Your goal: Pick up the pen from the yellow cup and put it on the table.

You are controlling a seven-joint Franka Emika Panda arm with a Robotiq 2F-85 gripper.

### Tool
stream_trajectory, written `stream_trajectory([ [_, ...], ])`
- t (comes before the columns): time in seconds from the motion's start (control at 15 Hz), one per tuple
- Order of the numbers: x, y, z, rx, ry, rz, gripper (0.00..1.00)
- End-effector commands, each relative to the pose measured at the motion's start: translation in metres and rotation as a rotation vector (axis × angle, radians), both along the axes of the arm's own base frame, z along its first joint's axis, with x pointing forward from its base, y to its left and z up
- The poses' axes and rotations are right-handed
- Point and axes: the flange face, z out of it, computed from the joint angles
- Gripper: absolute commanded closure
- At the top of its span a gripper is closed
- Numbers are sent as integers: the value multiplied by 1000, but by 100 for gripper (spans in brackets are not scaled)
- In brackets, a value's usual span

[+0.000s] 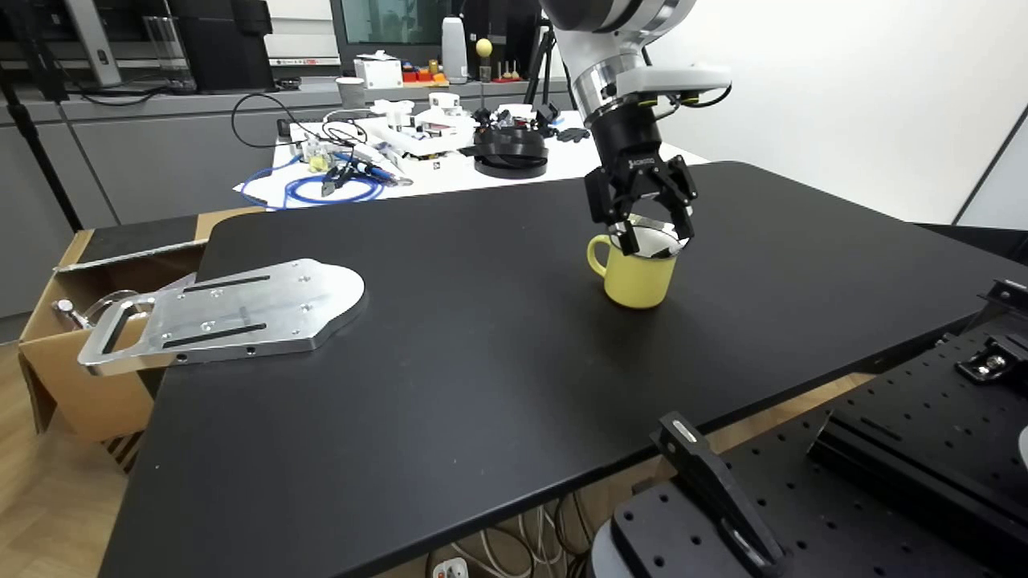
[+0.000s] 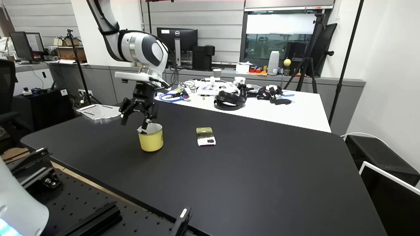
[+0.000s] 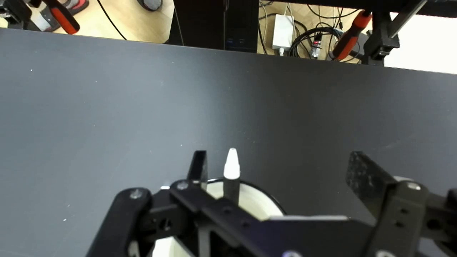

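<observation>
The yellow cup (image 1: 640, 281) stands upright on the black table (image 1: 450, 385); it also shows in an exterior view (image 2: 151, 141). In the wrist view, the pen (image 3: 232, 169) stands in the cup, its white tapered end up and its dark body running down behind my gripper's linkage. In the exterior views I cannot clearly make out the pen. My gripper (image 3: 280, 166) is open, with its fingers wide apart. The pen is between the fingers in the wrist view, closer to the left one, with a gap visible. In both exterior views my gripper (image 1: 655, 233) (image 2: 134, 124) is at the cup's rim.
A silver metal plate (image 1: 241, 309) with a handle lies at the table's edge. A small flat green-and-white object (image 2: 205, 136) lies beside the cup. A cluttered white table (image 2: 275, 113) stands behind. A cardboard box (image 1: 88, 385) stands beside the table.
</observation>
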Motion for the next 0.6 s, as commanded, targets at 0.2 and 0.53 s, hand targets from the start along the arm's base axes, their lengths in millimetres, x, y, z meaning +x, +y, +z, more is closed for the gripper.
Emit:
stream_trajectory([
  [0.2,-2,-11,-1,-3,8,-28,0],
  [0.53,-6,-18,-5,-9,18,-40,0],
])
